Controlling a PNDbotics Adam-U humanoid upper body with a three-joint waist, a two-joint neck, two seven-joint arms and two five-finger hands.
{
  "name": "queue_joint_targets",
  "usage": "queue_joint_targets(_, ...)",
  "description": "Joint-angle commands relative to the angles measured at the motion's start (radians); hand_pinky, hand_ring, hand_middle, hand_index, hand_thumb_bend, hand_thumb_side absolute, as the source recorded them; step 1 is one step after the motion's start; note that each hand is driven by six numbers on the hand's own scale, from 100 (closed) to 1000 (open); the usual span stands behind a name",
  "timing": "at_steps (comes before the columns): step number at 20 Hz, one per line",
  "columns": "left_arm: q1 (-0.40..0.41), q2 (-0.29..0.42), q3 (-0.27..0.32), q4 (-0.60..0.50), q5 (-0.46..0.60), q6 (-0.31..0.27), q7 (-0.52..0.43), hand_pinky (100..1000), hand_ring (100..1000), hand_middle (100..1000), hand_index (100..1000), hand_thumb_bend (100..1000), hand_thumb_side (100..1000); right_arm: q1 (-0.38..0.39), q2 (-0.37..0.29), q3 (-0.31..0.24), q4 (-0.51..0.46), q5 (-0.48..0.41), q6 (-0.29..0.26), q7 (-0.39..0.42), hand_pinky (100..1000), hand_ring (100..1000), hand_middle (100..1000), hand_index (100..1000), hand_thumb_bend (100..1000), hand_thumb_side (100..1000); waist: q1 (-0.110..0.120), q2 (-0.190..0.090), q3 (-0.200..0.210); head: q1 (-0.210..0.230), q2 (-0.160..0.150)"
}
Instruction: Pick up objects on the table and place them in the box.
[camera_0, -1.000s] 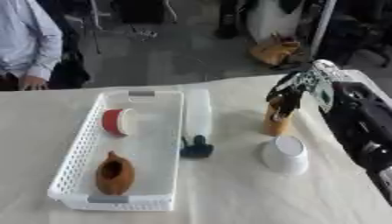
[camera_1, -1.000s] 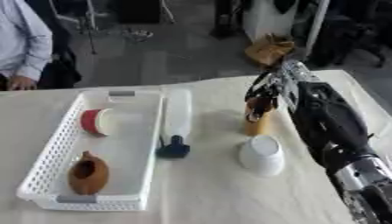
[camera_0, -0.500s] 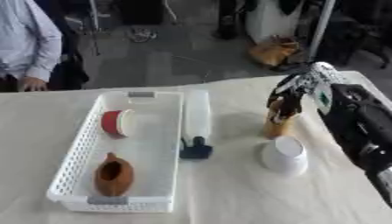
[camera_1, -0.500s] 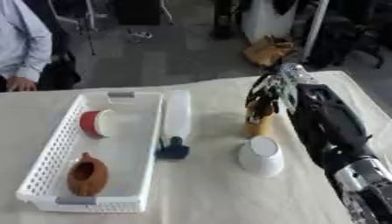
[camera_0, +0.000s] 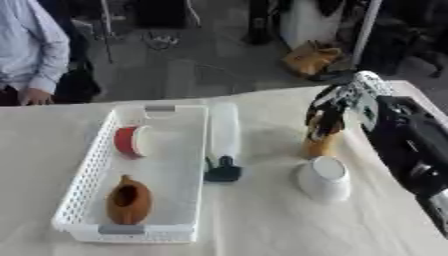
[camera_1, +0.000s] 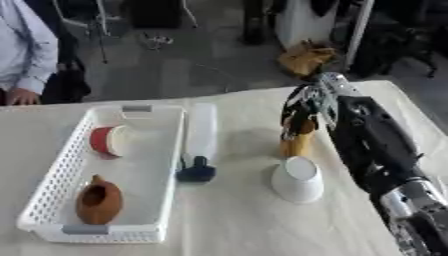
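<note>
On the cloth-covered table (camera_0: 262, 225), right of centre, the right hand (camera_0: 337, 107) has its fingers curled over the top of an upright orange-brown object (camera_0: 318, 146); the fingers hide its upper part, so its exact form cannot be made out. Just in front of it stands a white cup (camera_0: 321, 178), upside down with its opening facing down. A white basket (camera_0: 79, 200) at the left holds a red-and-white roll (camera_0: 129, 141) and a brown pot-shaped item (camera_0: 128, 202). Beside the basket's right wall lies a white bottle with a dark cap (camera_0: 223, 145). The right forearm is cut off at the frame edge. The left hand does not show in either view.
</note>
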Motion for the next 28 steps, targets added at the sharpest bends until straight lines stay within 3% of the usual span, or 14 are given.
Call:
queue_joint_targets(1, -0.018, 0.014, 0.013, -0.015, 0.0, 0.0, 0.007, 1000, 960, 815, 874, 100, 1000, -0.026, -0.029, -0.007, -0.008, -0.005, 0.001, -0.014, 531, 815, 966, 853, 182, 291, -0.001, -0.013, 0.003, -0.004, -0.004)
queue_joint_targets(10, -0.021, 0.013, 0.016, -0.015, -0.001, 0.002, 0.013, 1000, 960, 814, 872, 100, 1000, -0.026, -0.026, -0.007, -0.006, -0.002, -0.001, -0.04, 490, 784, 961, 821, 151, 281, -0.001, -0.012, 0.0, -0.007, -0.001)
queue_joint_targets(11, -0.022, 0.013, 0.016, -0.015, -0.001, 0.001, 0.013, 1000, 959, 814, 873, 100, 1000, -0.026, -0.026, -0.006, -0.004, -0.001, -0.001, -0.04, 583, 805, 968, 841, 198, 300, -0.001, -0.012, -0.001, -0.007, -0.001)
queue_joint_targets(12, -0.023, 0.014, 0.015, -0.015, -0.001, 0.001, 0.014, 1000, 959, 814, 873, 100, 1000, -0.026, -0.027, -0.005, -0.003, 0.001, -0.001, -0.038, 583, 805, 968, 841, 198, 300, -0.001, -0.012, -0.001, -0.007, 0.0)
queue_joint_targets(13, -0.023, 0.014, 0.015, -0.015, -0.001, 0.001, 0.014, 1000, 959, 813, 873, 100, 1000, -0.027, -0.026, -0.006, -0.003, 0.001, -0.002, -0.037, 554, 783, 957, 816, 145, 285, -0.001, -0.012, -0.002, -0.007, 0.0)
queue_joint_targets(19, -0.025, 0.014, 0.017, -0.015, -0.001, 0.0, 0.016, 1000, 959, 813, 872, 100, 1000, -0.026, -0.026, -0.01, -0.003, -0.003, 0.0, -0.048, 451, 744, 940, 777, 100, 260, 0.0, -0.013, -0.003, -0.011, 0.001)
queue_joint_targets(28, -0.026, 0.012, 0.018, -0.015, -0.003, 0.0, 0.022, 1000, 958, 811, 872, 100, 1000, -0.029, -0.022, -0.012, -0.008, 0.0, 0.002, -0.077, 429, 690, 876, 730, 100, 255, 0.003, -0.014, -0.006, -0.016, 0.003)
